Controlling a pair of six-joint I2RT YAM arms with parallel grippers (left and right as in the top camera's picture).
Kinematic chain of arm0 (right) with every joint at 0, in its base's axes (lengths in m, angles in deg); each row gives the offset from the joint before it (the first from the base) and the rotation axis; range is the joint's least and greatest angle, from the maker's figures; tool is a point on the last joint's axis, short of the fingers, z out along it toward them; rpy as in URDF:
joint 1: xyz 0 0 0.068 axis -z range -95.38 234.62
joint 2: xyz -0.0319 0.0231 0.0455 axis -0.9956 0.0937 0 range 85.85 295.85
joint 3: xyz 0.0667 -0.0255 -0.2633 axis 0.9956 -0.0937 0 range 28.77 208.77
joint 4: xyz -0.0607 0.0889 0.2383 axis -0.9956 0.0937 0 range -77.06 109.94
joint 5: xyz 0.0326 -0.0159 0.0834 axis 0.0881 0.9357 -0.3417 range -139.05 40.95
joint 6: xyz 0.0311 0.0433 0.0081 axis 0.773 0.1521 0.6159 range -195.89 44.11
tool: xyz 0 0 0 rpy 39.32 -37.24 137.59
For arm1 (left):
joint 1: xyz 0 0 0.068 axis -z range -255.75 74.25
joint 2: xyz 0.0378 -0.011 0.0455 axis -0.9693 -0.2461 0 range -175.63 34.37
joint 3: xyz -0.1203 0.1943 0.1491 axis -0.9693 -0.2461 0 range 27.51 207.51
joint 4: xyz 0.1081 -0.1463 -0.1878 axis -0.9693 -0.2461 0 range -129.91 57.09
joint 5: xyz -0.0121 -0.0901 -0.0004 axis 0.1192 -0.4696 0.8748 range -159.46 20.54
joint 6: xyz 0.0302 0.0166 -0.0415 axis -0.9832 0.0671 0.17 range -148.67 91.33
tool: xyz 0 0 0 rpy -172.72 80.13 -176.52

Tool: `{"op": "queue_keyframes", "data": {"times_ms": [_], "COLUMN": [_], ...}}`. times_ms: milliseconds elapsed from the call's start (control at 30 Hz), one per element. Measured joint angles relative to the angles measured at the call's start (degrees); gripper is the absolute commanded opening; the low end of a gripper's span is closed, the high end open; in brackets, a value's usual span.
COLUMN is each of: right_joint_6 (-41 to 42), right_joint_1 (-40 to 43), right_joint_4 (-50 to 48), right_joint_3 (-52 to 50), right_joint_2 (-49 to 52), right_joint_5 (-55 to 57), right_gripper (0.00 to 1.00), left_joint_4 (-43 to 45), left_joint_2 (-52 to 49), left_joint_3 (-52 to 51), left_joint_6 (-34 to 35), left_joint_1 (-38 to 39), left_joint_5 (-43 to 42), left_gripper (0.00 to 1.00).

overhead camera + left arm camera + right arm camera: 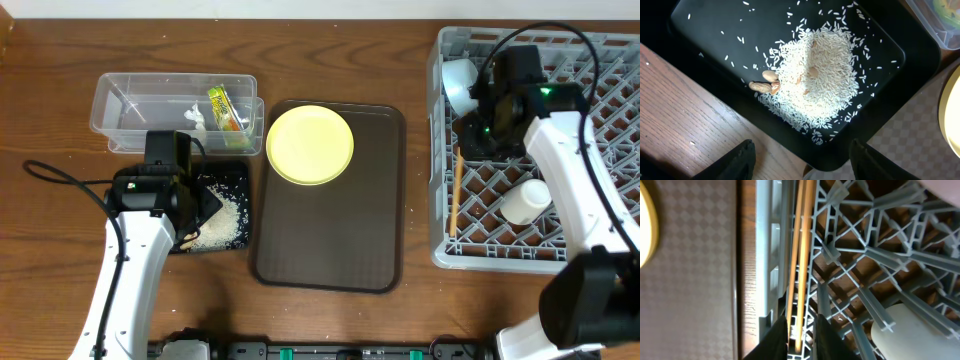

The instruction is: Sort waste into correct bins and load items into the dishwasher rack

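The rice-like scraps [222, 222] lie heaped in the black tray [238, 175], with a few peanuts [765, 82] among them in the left wrist view [815, 75]. My left gripper [801, 152] is open and empty over the tray's near corner [715, 40]. The wrapper [226, 108] and tissue [197, 118] lie in the clear tub [120, 100]. The yellow plate [310, 144] sits on the brown serving tray. In the rack [600, 240] are the white bowl [460, 80], the pale cup [525, 200] and the chopsticks [801, 255]. My right gripper [800, 330] straddles the chopsticks' end, slightly open. No blue bowl shows.
The brown serving tray [330, 230] lies between the black tray and the rack. The chopsticks [453, 200] lie along the rack's left wall [767, 255]. My left arm's black cable [70, 180] loops above the table at the left.
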Motion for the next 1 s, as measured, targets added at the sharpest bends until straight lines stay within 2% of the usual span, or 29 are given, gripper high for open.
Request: {"op": "queue_keyframes", "data": {"times_ms": [133,167,200,300,467,733,1000], "right_joint_6": [-0.11,-0.13,-0.11,0.37,1.16,1.38,1.36], "right_joint_1": [0.0,0.02,0.07,1.03,5.64,11.69,11.69], "right_joint_4": [0.0,0.0,0.0,0.0,-0.09,0.26,0.35], "right_joint_3": [0.0,0.0,0.0,0.0,0.0,0.0,0.0], "right_joint_2": [0.72,0.66,0.66,0.28,-3.19,-8.22,-8.15], "right_joint_5": [0.0,0.0,0.0,-0.28,-1.07,-4.87,-7.08], "right_gripper": [0.26,0.26,0.26,0.27,0.49,0.5,0.51], "left_joint_4": [0.0,0.0,0.0,0.0,0.2,10.43,23.39], "left_joint_2": [0.0,0.0,0.0,0.0,0.0,0.0,-0.11], "left_joint_3": [0.0,0.0,0.0,0.0,0.0,0.0,0.04], "left_joint_6": [0.0,0.0,-0.13,-0.42,-3.34,-10.86,-15.47], "left_joint_1": [0.0,0.0,0.0,0.0,0.0,1.18,10.03], "left_joint_5": [0.0,0.0,0.02,-0.02,-0.26,-9.05,-13.4], "left_gripper": [0.63,0.71,0.74,0.78,0.79,0.79,0.78]}}
